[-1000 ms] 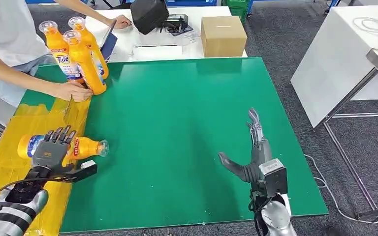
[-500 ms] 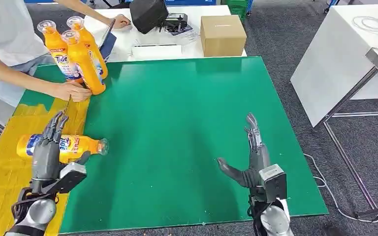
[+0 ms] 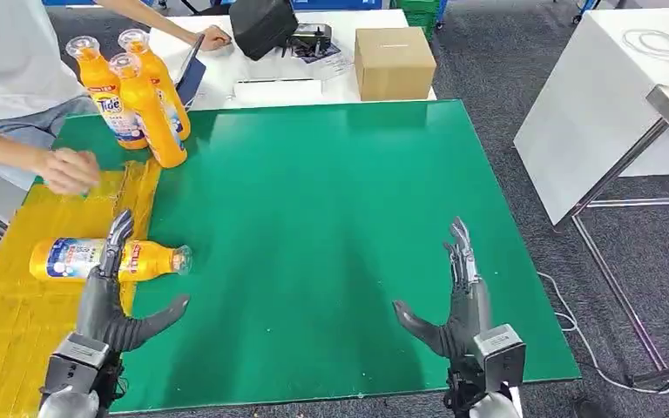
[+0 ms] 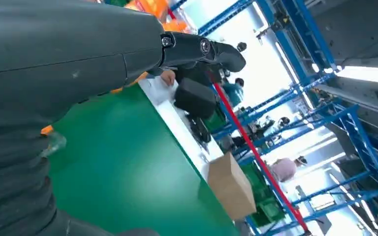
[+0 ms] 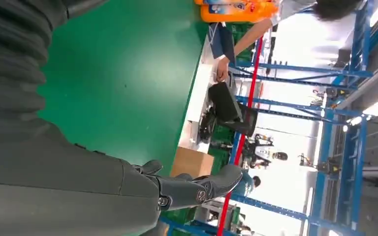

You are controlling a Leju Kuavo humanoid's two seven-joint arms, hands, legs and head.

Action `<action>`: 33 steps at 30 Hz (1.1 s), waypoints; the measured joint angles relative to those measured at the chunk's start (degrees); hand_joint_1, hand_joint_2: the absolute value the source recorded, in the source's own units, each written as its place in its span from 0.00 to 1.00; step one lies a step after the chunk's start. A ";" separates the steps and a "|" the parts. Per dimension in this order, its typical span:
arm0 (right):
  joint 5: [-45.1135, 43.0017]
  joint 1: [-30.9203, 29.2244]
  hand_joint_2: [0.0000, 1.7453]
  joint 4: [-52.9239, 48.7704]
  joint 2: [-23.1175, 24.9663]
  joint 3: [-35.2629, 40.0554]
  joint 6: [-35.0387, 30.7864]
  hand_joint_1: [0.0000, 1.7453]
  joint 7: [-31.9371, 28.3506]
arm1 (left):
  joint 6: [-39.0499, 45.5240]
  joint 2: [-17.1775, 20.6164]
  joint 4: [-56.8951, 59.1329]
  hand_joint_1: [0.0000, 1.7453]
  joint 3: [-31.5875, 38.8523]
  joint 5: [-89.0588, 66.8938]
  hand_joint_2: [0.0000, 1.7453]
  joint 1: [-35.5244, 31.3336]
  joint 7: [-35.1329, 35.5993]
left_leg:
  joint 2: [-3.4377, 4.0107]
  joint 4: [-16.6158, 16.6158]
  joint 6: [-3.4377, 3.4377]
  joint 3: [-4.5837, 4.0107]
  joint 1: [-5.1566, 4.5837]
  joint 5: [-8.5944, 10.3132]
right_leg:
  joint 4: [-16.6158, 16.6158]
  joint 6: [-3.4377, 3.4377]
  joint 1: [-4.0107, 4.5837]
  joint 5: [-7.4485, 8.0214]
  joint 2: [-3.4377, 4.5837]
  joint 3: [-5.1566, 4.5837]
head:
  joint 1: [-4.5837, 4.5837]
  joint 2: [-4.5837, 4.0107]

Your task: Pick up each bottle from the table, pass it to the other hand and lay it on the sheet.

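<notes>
The left hand (image 3: 104, 300) hovers empty at the near left of the green table (image 3: 314, 226), fingers straight and spread, thumb out to the right. Its fingertips overlap the lying bottle (image 3: 109, 259) in the head view, though they are well above it and do not touch it. The right hand (image 3: 457, 300) is likewise empty, fingers apart, over the near right of the table and well apart from any bottle.

The lying bottle rests on its side on the yellow sheet (image 3: 9, 305), neck pointing right, its clear cap reaching past the sheet's edge. It is orange plastic with a white and blue label around the body. Three standing bottles (image 3: 144, 100) of the same kind cluster at the far left corner of the table, touching one another.

These look like full detergent bottles, so each is probably fairly heavy, with a stiff wall that gives a little under pressure. The glossy plastic and label may be slippery. The best hold is likely around the broad middle of the body, leaving the neck end free for the other hand to take at the pass.

A person's hand (image 3: 68, 170) is over the far end of the sheet, near the standing bottles.
</notes>
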 measured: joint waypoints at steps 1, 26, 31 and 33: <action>0.00 0.13 1.00 -0.11 0.00 0.00 0.00 0.00 -0.02 | -0.07 -0.17 -0.04 0.00 -0.11 0.04 1.00 0.05 0.02 | 0.00 0.00 0.00 0.01 0.00 0.00 | 0.00 0.00 0.00 0.00 0.00 0.01 | 0.02 0.00; 1.68 1.18 1.00 0.09 0.33 0.63 -3.43 0.00 -0.02 | -7.26 -4.15 6.73 0.00 -11.78 6.69 1.00 -0.96 3.93 | -0.02 0.00 0.00 -0.02 0.01 0.01 | 0.00 0.00 0.01 0.00 -0.01 0.02 | 0.00 0.00; 1.68 1.18 1.00 0.18 0.33 0.94 -3.41 0.00 0.00 | -7.26 -4.28 7.43 0.00 -12.50 6.69 1.00 -1.19 3.96 | -0.02 0.00 0.00 -0.03 0.01 0.00 | 0.00 0.00 0.01 0.00 -0.01 0.01 | 0.00 0.00; 1.60 1.17 1.00 0.20 0.33 0.96 -3.04 0.00 0.00 | -7.26 -4.33 7.59 0.00 -12.57 6.89 1.00 -1.24 3.96 | -0.02 0.00 0.00 -0.04 0.01 0.00 | 0.00 0.00 0.01 0.00 -0.01 0.01 | 0.00 0.00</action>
